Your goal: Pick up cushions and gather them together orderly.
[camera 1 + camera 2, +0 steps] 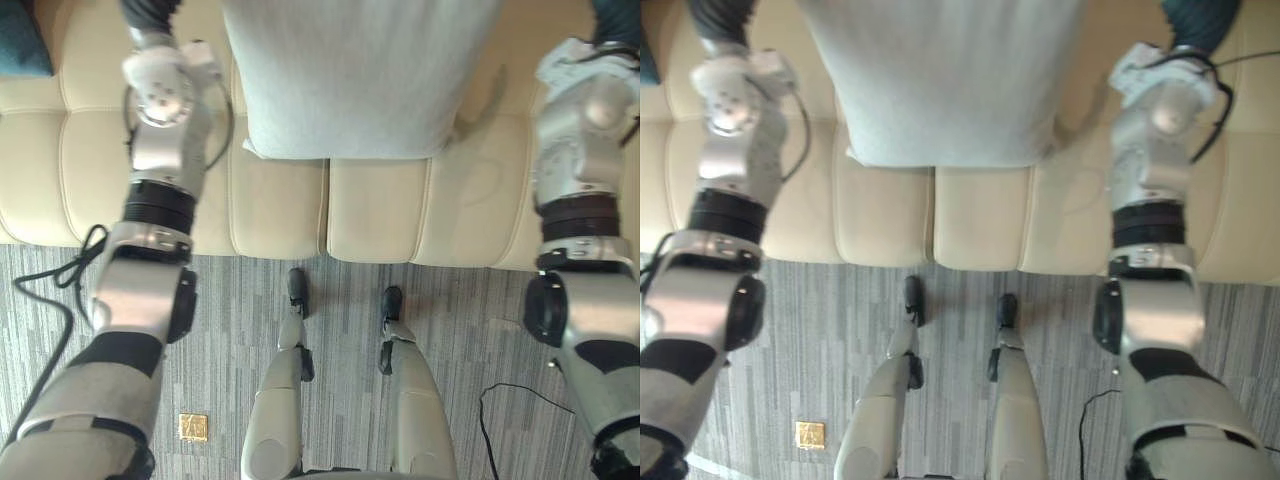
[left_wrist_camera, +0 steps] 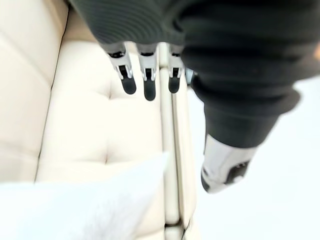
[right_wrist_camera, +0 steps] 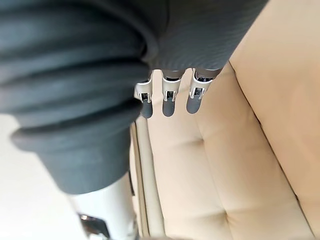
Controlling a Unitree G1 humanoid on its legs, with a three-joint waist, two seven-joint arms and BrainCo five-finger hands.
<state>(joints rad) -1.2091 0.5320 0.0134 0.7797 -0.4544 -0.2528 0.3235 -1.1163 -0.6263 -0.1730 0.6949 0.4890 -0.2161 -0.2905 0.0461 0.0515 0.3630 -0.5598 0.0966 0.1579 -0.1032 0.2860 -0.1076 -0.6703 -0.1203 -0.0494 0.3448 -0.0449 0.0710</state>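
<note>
Fingers (image 2: 148,86) straight and apart on left hand (image 2: 240,75) and right hand (image 3: 75,75), both empty, 1 each side of grey cushion (image 1: 350,80) on sofa (image 1: 380,215). Uneven squeeze could twist or drop the cushion.

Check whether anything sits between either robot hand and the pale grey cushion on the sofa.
Nothing visible does. The left robot hand and right robot hand are open over bare sofa seat, one on each side of the pale grey cushion, with only cream upholstery between.
</note>
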